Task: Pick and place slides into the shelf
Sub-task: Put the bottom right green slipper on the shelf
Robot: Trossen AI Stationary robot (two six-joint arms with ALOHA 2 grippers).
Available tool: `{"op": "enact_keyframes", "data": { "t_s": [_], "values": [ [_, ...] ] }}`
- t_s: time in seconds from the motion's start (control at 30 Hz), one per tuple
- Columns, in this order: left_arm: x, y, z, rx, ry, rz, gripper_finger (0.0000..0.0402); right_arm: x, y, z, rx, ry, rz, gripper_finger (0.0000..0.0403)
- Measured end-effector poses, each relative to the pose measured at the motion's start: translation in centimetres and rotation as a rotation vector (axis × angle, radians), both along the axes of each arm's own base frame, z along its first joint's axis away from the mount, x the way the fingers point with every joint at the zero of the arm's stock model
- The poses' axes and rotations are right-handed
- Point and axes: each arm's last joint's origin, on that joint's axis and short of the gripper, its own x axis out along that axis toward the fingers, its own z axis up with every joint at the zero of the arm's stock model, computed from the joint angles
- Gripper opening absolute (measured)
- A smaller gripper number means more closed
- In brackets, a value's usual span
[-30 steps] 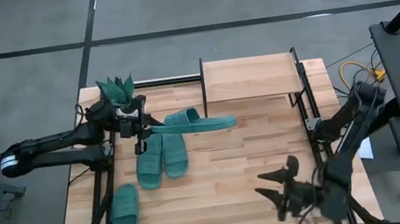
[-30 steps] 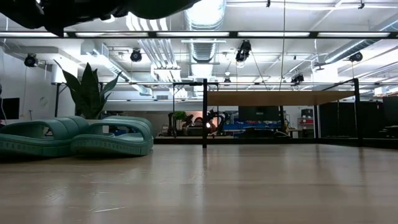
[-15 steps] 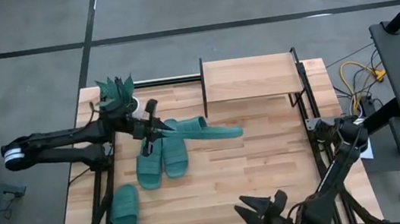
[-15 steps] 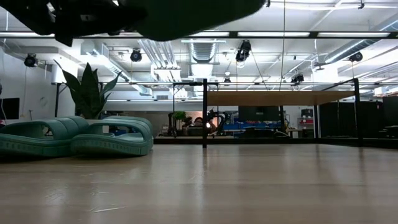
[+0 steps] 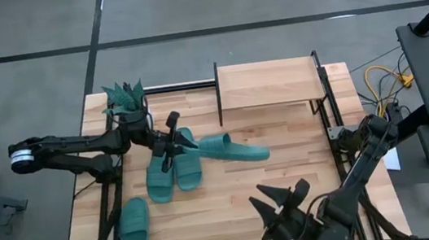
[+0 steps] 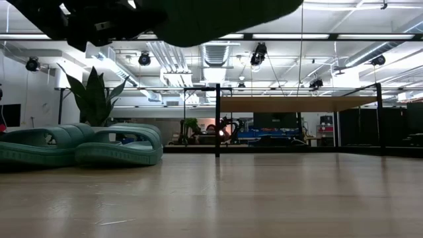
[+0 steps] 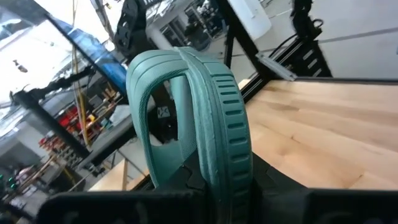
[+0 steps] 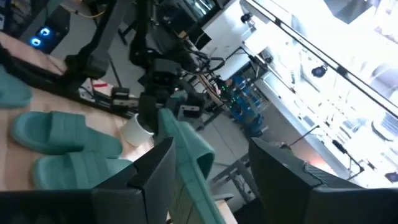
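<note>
Right now my left gripper [image 5: 169, 139] has its jaws clamped shut on the toe end of one slide [image 5: 230, 147], carrying it in the air over the table [image 5: 286, 168], short of the shelf [image 5: 266, 83]. Two slides [image 5: 173, 168] lie side by side below it; a fourth [image 5: 134, 232] sits near the front left edge. My right gripper [image 5: 278, 202] waits half open, holding nothing. I judge the rubber light and bendy, so an end grip lets it droop; gripping nearer the strap would steady it.
</note>
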Motion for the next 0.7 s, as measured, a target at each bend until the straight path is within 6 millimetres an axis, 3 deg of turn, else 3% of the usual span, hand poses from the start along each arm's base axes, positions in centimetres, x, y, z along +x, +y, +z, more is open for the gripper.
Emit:
{"op": "enact_keyframes", "data": {
  "t_s": [0.2, 0.33, 0.47, 0.57, 0.63, 0.7],
  "values": [
    [0.1, 0.2, 0.0, 0.001, 0.0, 0.059, 0.0017, -1.1, -2.0, 3.1, 0.083, -0.072, 0.008, 0.0194],
    [0.1, 0.2, 0.1, 0.001, -0.007, 0.061, 0.0017, -2.6, -3.7, 6.1, 0.173, -0.147, 0.136, 0.0194],
    [0.1, 0.2, 0.2, 0.002, -0.013, 0.061, 0.0017, -5.1, -6.0, 8.5, 0.287, -0.112, 0.511, 0.0194],
    [0.1, 0.2, 0.1, 0.002, -0.014, 0.061, 0.0017, -6.3, -8.3, 8.6, 0.557, 0.025, 0.763, 0.0194],
    [0.1, 0.2, 0.2, 0.003, -0.014, 0.061, 0.0017, -6.6, -9.8, 8.1, 0.655, 0.077, 0.684, 0.0194],
    [0.1, 0.2, 0.2, 0.002, -0.015, 0.061, 0.0017, -6.8, -10.8, 6.9, 0.612, 0.118, 0.511, 0.0194]
  ]
}}
